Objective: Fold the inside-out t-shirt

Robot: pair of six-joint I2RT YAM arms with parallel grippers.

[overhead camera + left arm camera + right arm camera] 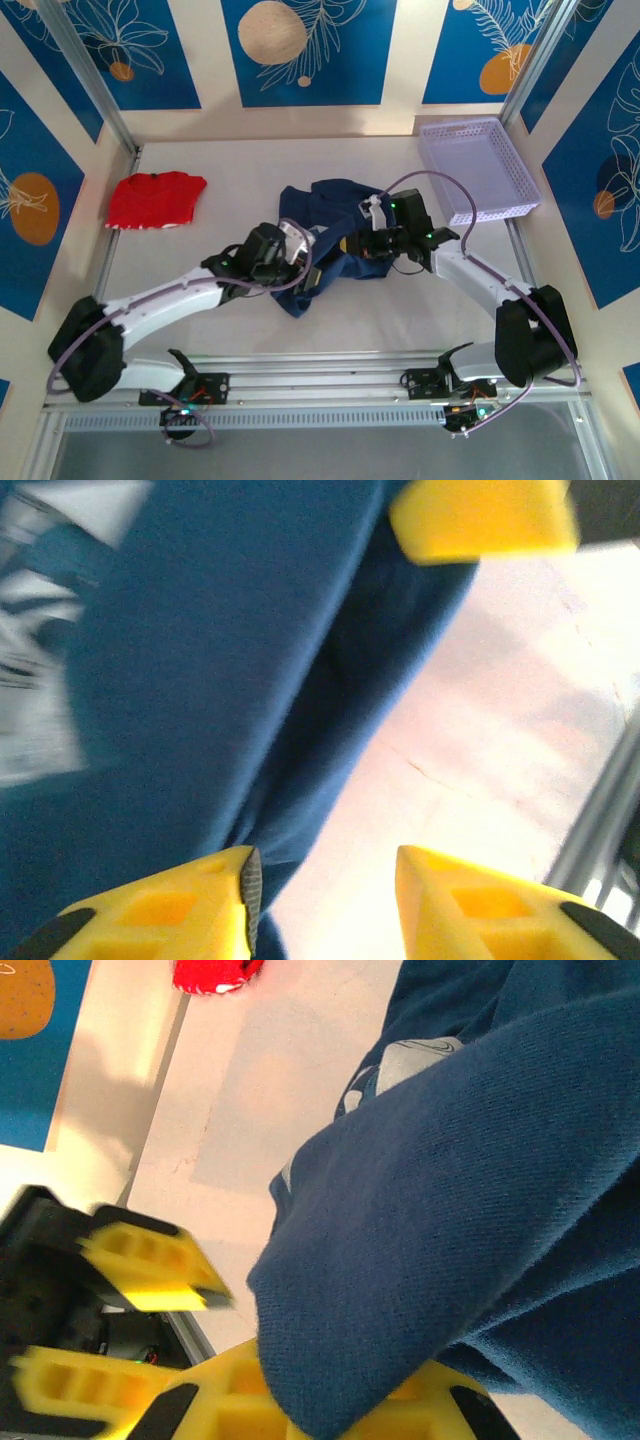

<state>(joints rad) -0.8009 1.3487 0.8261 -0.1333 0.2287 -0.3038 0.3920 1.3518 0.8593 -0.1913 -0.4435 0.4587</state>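
Navy cloth of the t-shirt point(470, 1210) is seen closest, draped thickly over the right jaws, which are clamped together on a bunched fold of it. From overhead the garment is found crumpled in a heap at the middle of the counter point(250, 170), between the two arms, with nothing yet laid flat. The left jaws are held apart just beside a hanging edge of the cloth. Bare counter is seen through their gap, and no cloth is caught between them.

Several failures can be expected from this position. A thick bunch rather than a single hem appears to be gripped on the right, so the whole heap may be dragged along when it is lifted, or the fold may be lost from the grip. If the left jaws are closed where they stand, the edge may be missed, or a wrong layer may be pinched and the garment twisted. Both sets of jaws are placed very near each other, so a knock between them is to be feared. A red garment point(155, 198) at the far left and a lilac basket point(480, 170) at the far right are set well apart from the work.
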